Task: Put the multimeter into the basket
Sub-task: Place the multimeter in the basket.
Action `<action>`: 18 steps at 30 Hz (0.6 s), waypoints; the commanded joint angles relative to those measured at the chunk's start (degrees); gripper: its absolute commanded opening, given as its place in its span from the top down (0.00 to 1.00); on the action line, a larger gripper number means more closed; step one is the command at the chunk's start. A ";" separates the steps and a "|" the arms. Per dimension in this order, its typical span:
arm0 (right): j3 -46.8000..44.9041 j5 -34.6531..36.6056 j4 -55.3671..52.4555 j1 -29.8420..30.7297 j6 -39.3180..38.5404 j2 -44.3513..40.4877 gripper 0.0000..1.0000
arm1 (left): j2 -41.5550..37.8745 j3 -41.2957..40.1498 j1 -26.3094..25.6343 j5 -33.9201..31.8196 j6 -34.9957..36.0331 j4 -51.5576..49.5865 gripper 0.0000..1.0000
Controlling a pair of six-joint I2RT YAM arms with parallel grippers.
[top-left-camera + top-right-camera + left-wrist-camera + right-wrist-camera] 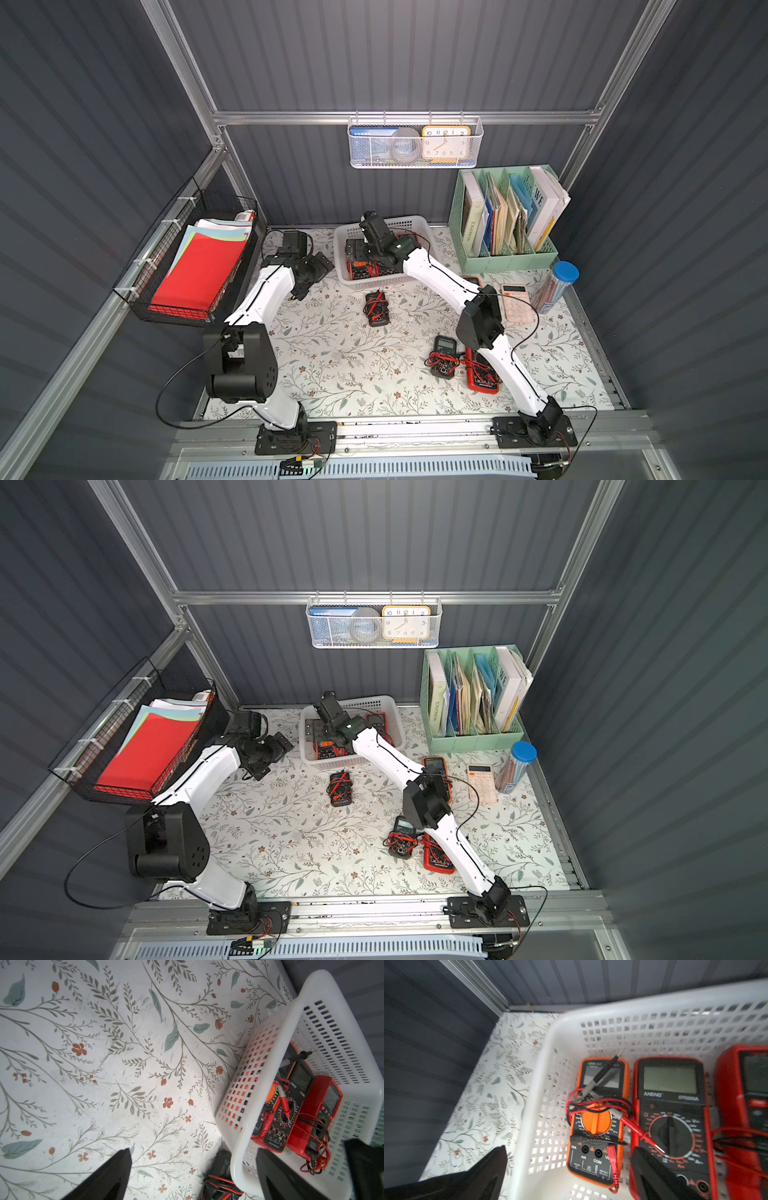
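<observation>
I hold the right tool open above the white perforated plastic basket: three red and orange multimeters in, four on the floral counter.

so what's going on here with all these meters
The right gripper hangs open and empty over the low white perforated plastic basket, where an orange multimeter, a red-and-black one and a red one lie side by side. The left gripper sits open beside the basket, holding nothing. More multimeters lie on the floral table, among them a black one wrapped in red leads.
</observation>
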 commanded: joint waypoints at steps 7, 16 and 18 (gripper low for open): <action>-15.25 -1.59 -0.83 -1.69 -0.07 -19.00 0.01 | -4.22 6.40 -6.93 -0.49 8.52 -5.06 0.01; -47.06 -0.88 3.50 -6.95 4.93 -41.18 0.01 | -11.26 -1.10 -18.17 -5.58 7.52 -3.06 0.01; -53.92 -2.10 4.60 -8.85 6.07 -45.44 0.01 | -11.75 -2.52 -21.07 -6.89 7.42 -2.89 0.01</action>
